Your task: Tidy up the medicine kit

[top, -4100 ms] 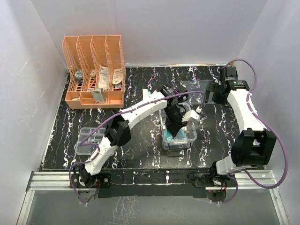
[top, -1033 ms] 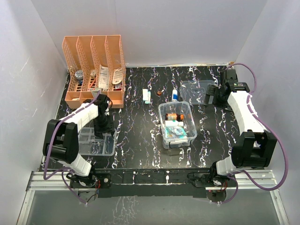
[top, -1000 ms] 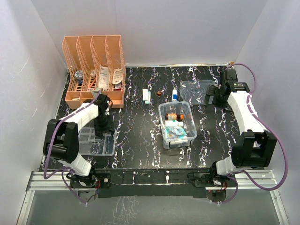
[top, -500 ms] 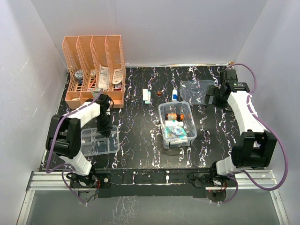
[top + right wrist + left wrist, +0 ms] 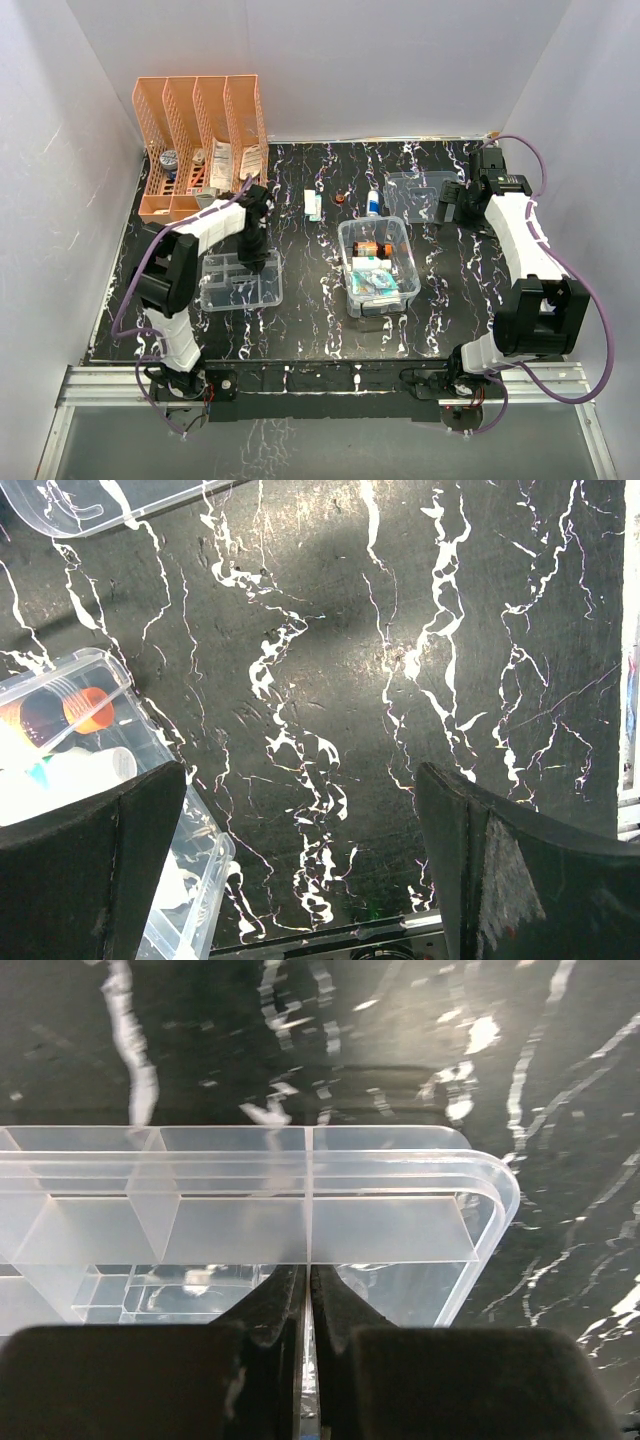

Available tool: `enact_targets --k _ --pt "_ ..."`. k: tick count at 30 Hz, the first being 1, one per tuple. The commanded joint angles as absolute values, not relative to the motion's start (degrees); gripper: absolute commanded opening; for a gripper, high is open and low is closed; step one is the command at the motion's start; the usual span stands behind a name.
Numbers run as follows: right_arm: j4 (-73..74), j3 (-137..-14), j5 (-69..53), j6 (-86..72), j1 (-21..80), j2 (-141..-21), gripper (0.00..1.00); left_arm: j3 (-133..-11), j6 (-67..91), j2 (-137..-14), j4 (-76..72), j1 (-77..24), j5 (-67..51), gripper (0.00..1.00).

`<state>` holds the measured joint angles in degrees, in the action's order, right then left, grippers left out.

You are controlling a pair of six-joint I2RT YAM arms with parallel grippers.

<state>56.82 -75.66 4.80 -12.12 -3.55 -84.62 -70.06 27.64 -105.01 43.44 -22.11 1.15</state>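
Note:
The medicine kit, a deep clear box holding bottles and packets, stands open at the table's middle. It also shows in the right wrist view. Its clear lid lies flat behind it to the right, and its corner shows in the right wrist view. My left gripper is shut on a wall of the shallow clear divided tray, left of the kit. In the left wrist view the fingers pinch the tray. My right gripper is open and empty above the table beside the lid, also seen in its wrist view.
An orange slotted file rack with packets stands at the back left. A small box, a small brown item and a bottle lie behind the kit. White walls enclose the table.
My left gripper has dragged the divided tray to the right, from the left edge toward the kit. Earlier it was over the kit. The right arm has not moved.

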Motion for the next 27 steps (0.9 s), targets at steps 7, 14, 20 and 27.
enact_targets --k 7,14,20,27 --pt "55.03 -78.99 5.69 -12.32 -3.95 -83.78 0.98 -77.44 37.49 -110.14 44.4 -31.14 3.53 0.0" --pt "54.94 -77.53 5.63 -13.15 -3.89 -82.53 0.98 -84.72 40.42 -115.78 44.81 -36.15 4.48 0.0" --pt "54.8 -75.91 6.04 -13.31 -3.96 -81.39 0.98 -87.47 41.63 -117.45 45.44 -38.28 5.52 0.0" --pt "54.41 -75.86 6.21 -13.23 -3.95 -81.93 0.98 -86.36 41.31 -115.87 44.73 -39.09 5.63 0.04"
